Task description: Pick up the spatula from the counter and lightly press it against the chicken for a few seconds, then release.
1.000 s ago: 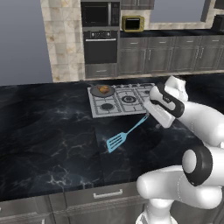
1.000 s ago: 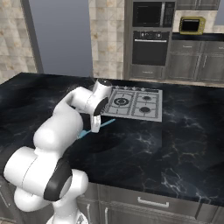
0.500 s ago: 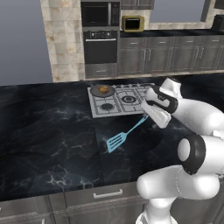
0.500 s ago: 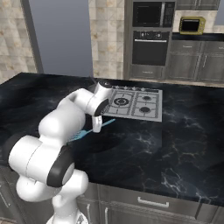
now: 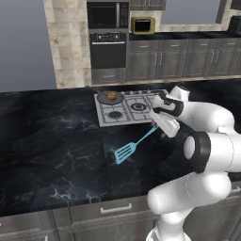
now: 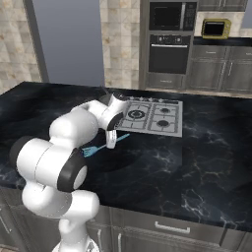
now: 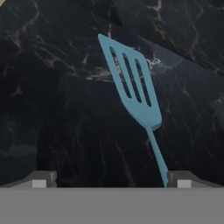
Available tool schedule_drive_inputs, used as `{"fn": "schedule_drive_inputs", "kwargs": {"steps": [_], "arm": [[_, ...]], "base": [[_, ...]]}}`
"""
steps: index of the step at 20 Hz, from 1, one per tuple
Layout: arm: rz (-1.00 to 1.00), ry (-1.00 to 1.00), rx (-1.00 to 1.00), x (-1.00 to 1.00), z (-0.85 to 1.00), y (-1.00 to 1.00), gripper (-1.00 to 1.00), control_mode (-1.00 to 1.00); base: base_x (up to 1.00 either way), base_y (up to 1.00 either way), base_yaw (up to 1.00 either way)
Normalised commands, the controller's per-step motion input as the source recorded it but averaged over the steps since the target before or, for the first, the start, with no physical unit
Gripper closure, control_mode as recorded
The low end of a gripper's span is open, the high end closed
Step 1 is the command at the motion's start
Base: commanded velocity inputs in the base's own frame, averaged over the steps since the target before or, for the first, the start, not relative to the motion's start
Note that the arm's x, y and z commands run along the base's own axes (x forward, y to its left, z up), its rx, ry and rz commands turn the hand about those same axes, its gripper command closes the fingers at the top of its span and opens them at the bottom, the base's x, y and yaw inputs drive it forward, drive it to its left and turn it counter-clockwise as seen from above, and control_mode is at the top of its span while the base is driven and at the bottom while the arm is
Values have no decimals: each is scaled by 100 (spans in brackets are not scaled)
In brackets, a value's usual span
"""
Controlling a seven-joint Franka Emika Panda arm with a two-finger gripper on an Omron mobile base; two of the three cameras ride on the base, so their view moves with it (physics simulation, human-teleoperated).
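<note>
Here's the spatula (image 5: 134,145), flat on the counter (image 5: 52,141): light blue, slotted head at the left, thin handle running up and to the right toward the gripper (image 5: 168,132). Up close, the spatula (image 7: 131,87) shows three long slots in a flat, squared blade, and the handle narrows to a slim rod that ends just beside one finger tip (image 7: 183,180); contact, I can't tell. Jaws spread wide, nothing held. The counter is glossy black stone with white veins. Behind the spatula sits a steel stove (image 5: 129,107), and on its back left burner a dark round pan (image 5: 110,98) carries the browned chicken (image 5: 111,96). Back of the room, left to right: tan tiled wall (image 5: 68,42), black built-in oven (image 5: 108,49), grey cabinets (image 5: 188,63)
</note>
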Motion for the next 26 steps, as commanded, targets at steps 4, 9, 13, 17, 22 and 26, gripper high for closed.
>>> {"fn": "schedule_drive_inputs", "kwargs": {"steps": [4,9,13,17,22,26], "arm": [[0,0,-3,19,-19,0,-100,-100],[0,0,-3,22,-15,0,-100,-100],[0,0,-1,25,-12,0,-100,-100],[0,0,0,22,-13,0,-100,-100],[0,0,0,21,-15,0,-100,-100],[0,0,-1,20,-16,0,-100,-100]], "base": [[0,0,0],[0,0,0],[0,0,0],[0,0,0],[0,0,0],[0,0,0]]}}
